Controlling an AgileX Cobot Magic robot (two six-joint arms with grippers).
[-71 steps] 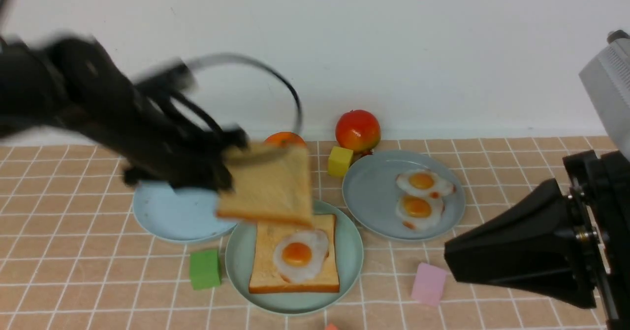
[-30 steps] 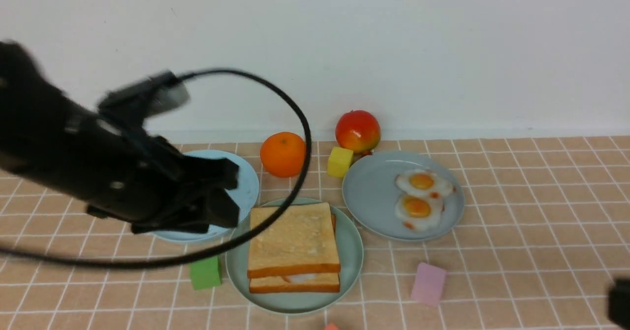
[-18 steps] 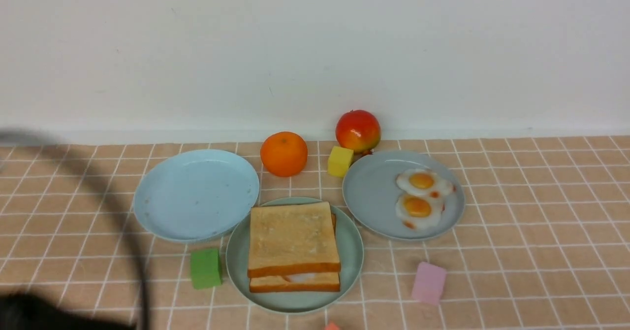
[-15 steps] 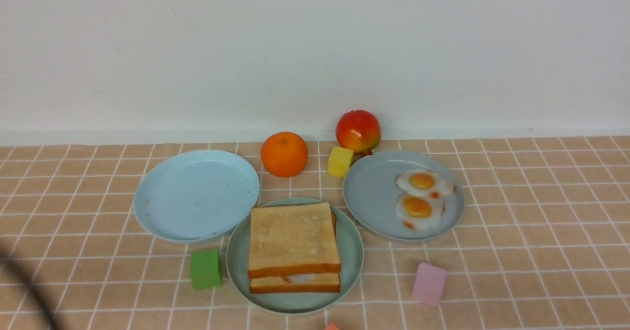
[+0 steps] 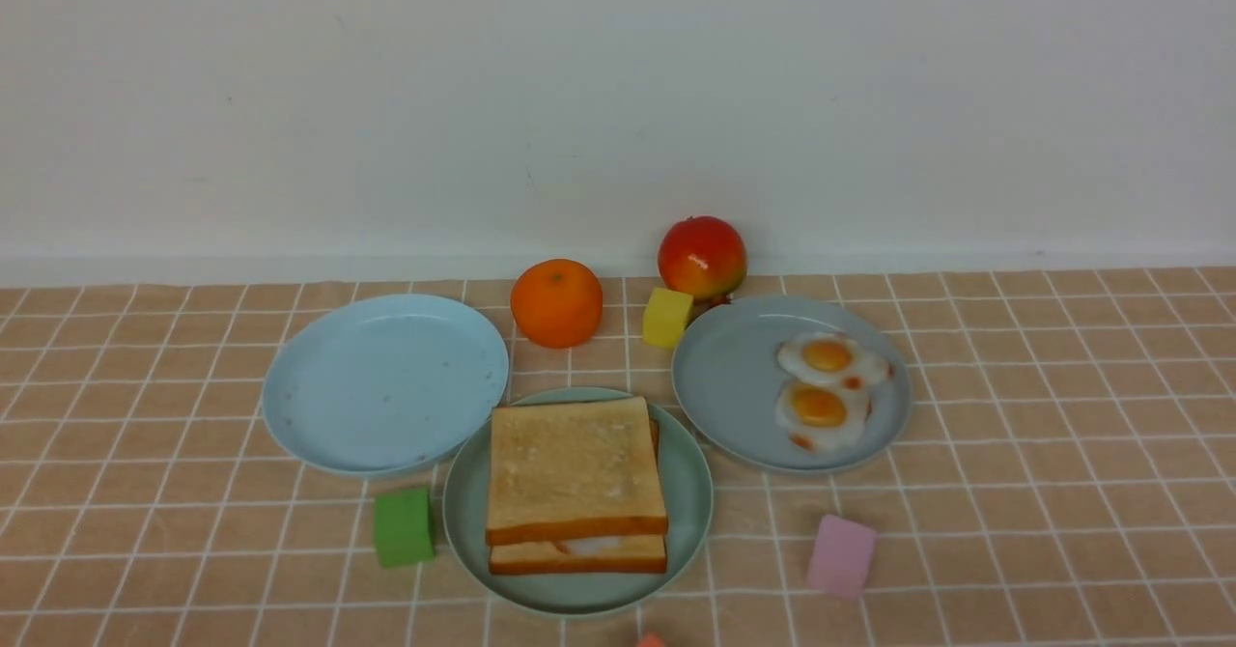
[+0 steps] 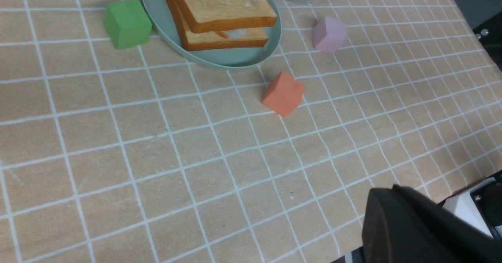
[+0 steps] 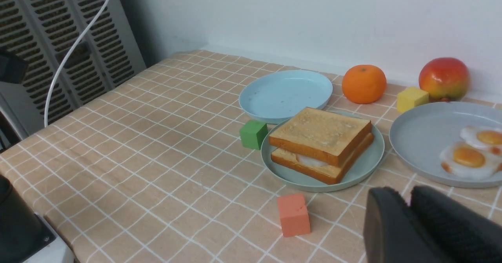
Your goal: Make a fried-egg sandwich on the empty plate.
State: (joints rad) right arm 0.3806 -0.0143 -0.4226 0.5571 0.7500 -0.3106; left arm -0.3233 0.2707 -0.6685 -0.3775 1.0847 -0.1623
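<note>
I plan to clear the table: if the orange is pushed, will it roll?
Probably yes: the orange looks round and sits free on the flat cloth. Pushed rightward, it might hit the yellow cube close beside it.

Toast hides most of the egg; the red block at the table's front edge is cropped.

The tablecloth is peach-tan with a white grid. The middle plate is mint green. On it, the fried-egg sandwich has pale golden faces and darker golden-brown crusts, with a white sliver of the fried egg between. Left of that plate the sky-blue plate looks faintly speckled, perhaps. To its right, the grey-blue plate bears white eggs with orange yolks and red-brown specks. Around it lie a green cube, yellow cube, pink cube and coral cube. Behind it are a bright orange and a red-and-yellow mango.
</note>
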